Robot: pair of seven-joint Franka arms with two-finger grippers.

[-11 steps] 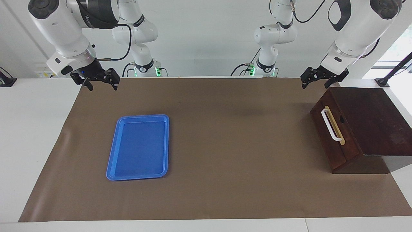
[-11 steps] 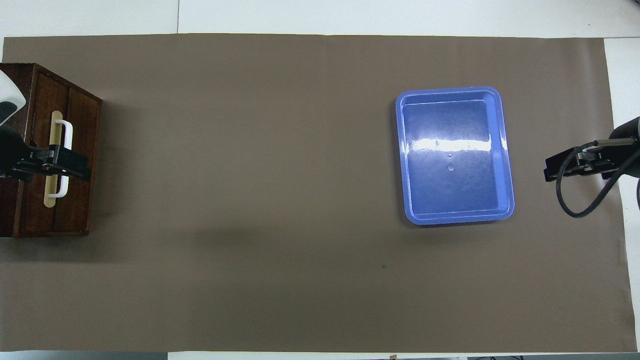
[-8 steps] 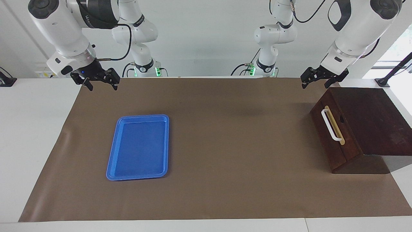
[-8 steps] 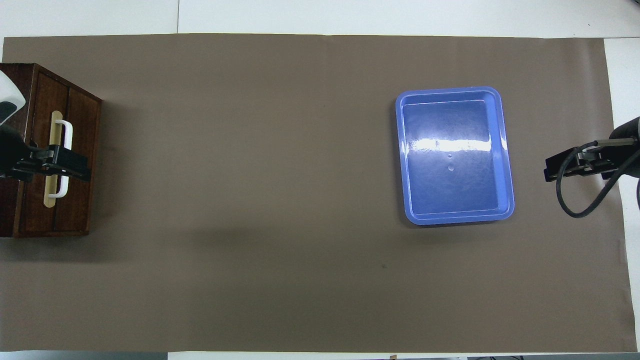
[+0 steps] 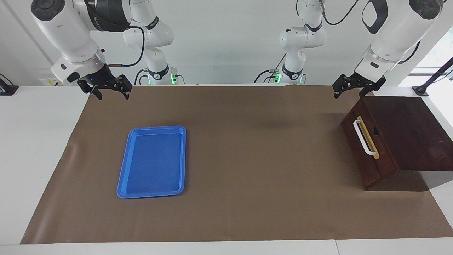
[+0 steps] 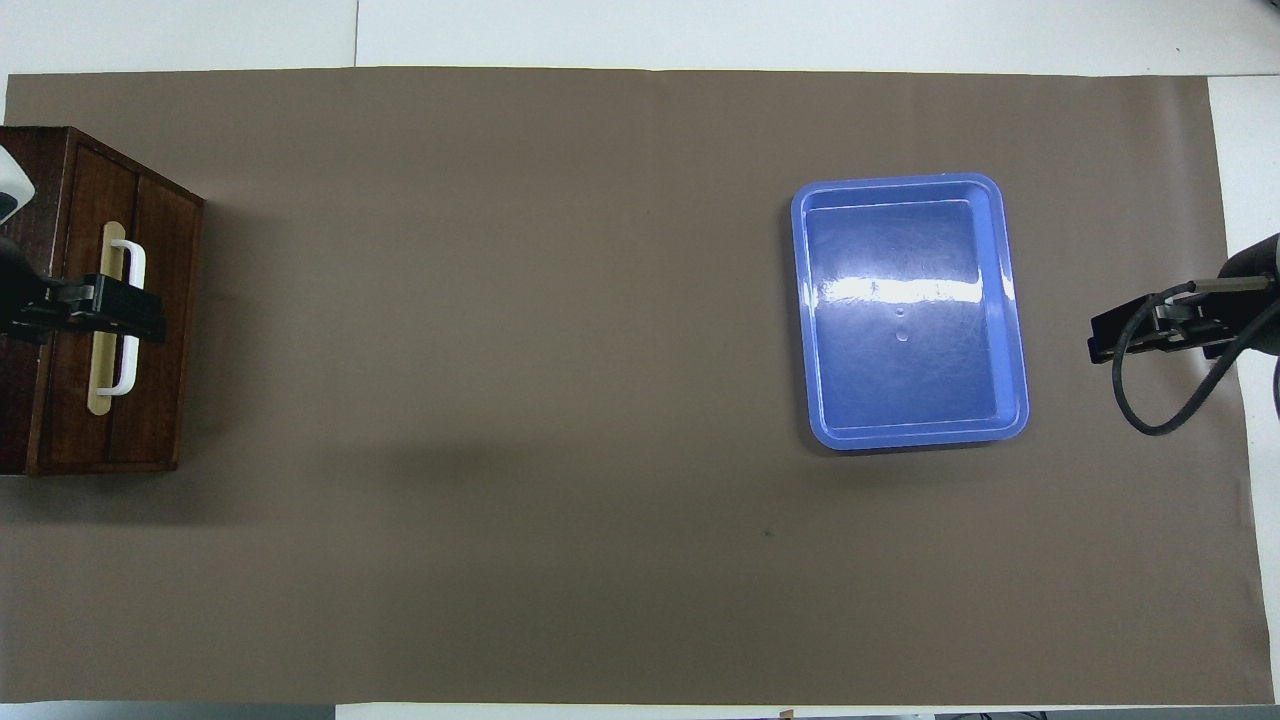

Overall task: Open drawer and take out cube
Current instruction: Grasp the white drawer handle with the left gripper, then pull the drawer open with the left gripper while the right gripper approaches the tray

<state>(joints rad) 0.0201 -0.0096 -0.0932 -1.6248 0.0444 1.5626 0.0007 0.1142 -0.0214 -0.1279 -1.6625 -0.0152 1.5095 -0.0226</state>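
The drawer (image 5: 376, 166) is shut in its dark wooden box (image 5: 407, 131) at the left arm's end of the table, and its white bar handle (image 5: 364, 139) faces the table's middle. The drawer (image 6: 150, 420) and handle (image 6: 128, 345) also show in the overhead view. My left gripper (image 5: 348, 93) is open and empty, up in the air over the box's front edge; in the overhead view it (image 6: 115, 308) covers the middle of the handle. My right gripper (image 5: 112, 94) is open and empty and waits over the mat's edge at the right arm's end (image 6: 1140, 336). The cube is hidden.
A flat blue tray (image 5: 152, 161) lies empty on the brown mat (image 5: 254, 170) toward the right arm's end, also seen from overhead (image 6: 910, 310). White table surface borders the mat.
My left gripper has shifted slightly toward the box, along the handle in the overhead view. The right arm, drawer and tray have not moved.
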